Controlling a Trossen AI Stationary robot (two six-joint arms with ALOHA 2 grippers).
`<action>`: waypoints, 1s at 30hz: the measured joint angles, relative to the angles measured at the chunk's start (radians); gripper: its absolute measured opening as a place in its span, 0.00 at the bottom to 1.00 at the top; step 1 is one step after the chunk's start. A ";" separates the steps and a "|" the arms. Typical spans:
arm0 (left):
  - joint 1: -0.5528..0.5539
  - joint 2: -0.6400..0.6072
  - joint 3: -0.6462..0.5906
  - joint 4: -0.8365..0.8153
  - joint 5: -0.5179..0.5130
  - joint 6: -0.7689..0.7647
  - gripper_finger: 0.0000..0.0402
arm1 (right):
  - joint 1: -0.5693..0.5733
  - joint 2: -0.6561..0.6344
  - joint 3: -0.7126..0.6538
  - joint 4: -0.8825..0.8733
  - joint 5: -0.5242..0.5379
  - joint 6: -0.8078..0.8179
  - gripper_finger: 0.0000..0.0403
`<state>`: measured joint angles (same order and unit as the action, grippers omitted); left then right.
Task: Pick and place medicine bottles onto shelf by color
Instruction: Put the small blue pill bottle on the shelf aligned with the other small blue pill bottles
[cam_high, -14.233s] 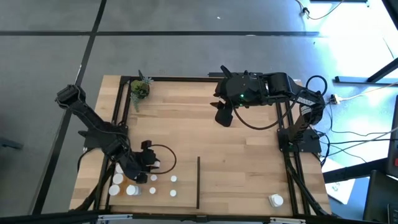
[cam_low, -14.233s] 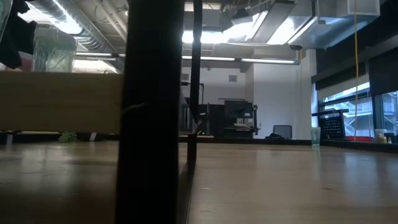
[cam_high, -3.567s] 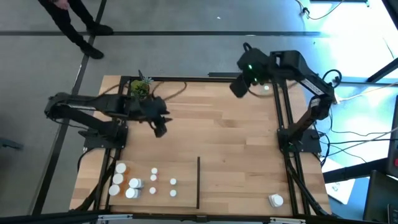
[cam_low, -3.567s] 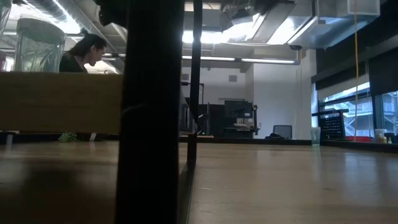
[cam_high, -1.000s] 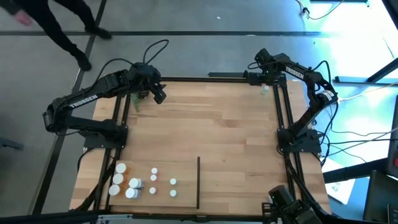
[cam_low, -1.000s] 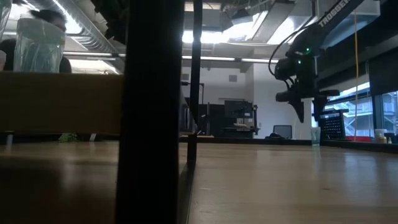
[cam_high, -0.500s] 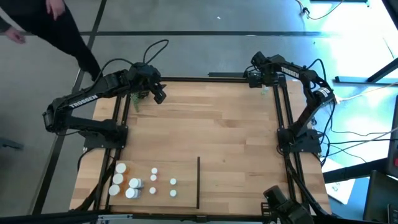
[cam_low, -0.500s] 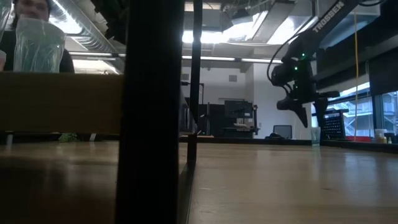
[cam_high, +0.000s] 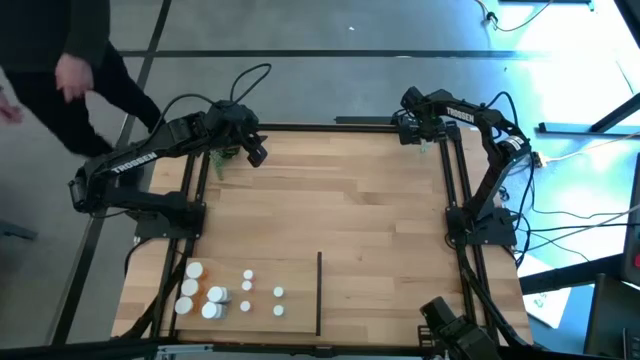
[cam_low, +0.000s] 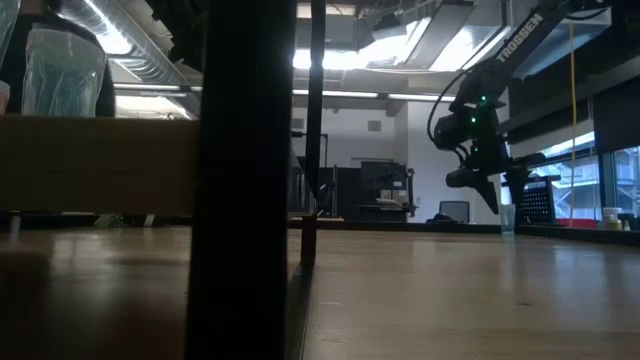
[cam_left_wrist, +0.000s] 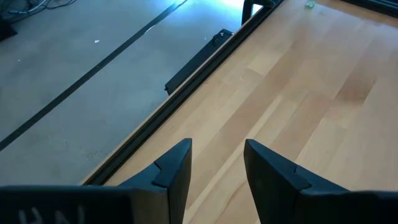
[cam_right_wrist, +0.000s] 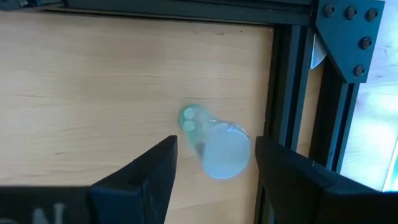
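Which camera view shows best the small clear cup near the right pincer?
The right wrist view: the clear cup fills the space beyond the open right pincer, beside the black rail. The high view gives only a pale speck, the low view a small shape far off, the left wrist view a small pale-green shape at the top edge.

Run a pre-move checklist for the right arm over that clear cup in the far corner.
1. Right gripper jaws open: ok.
2. Clear cup centred between the fingers: ok.
3. Cup clear of the black rail: cannot tell, it sits very close.
4. Left gripper out of the way, at the opposite far corner: ok.
5. Medicine bottles grouped left of the divider strip: ok.
6. Person clear of the table: not ok, close by.
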<state>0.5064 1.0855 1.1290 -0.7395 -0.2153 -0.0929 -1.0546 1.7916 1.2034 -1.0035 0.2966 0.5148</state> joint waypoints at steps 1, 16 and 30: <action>0.000 0.000 0.000 0.000 0.000 0.000 0.35 | 0.000 0.000 0.000 0.000 0.000 0.000 0.53; 0.000 0.000 0.000 0.000 0.000 0.051 0.35 | 0.000 0.000 0.001 0.019 -0.002 -0.002 0.32; 0.000 0.000 0.000 0.000 0.000 0.051 0.35 | 0.012 -0.002 0.003 0.005 -0.033 -0.083 0.32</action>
<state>0.5064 1.0855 1.1290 -0.7399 -0.2153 -0.0418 -1.0422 1.7897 1.2063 -0.9984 0.2639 0.4323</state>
